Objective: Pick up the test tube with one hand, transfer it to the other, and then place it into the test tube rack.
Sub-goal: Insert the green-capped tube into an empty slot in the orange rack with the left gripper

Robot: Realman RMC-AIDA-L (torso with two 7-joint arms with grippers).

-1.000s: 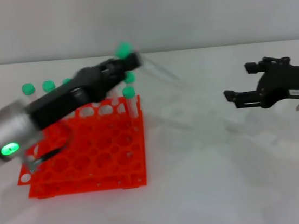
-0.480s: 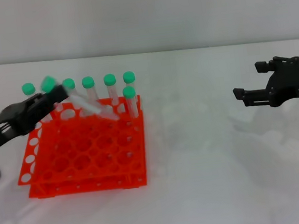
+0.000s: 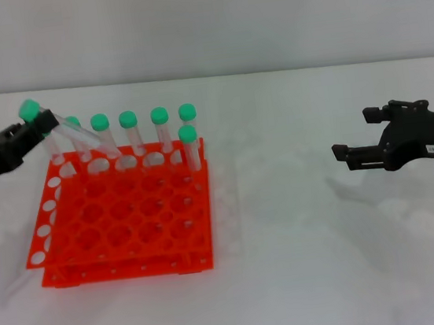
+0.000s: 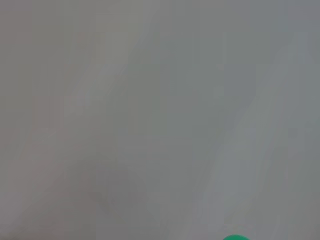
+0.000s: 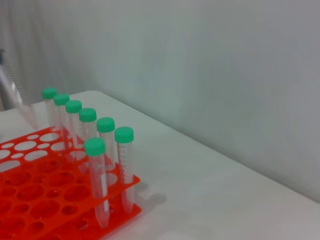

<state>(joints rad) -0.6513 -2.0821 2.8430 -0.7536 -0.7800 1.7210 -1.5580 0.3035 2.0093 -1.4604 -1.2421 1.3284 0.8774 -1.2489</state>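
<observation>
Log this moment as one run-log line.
left gripper: holding test tube tilted over test tube rack | right gripper: open, idle

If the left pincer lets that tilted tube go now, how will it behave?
The test tube looks clear, empty and slender, so probably light and stiff. Held just below its green cap in the left pincer, it leans over the test tube rack; released, it would likely topple onto the holes. Its round body would probably roll.
</observation>
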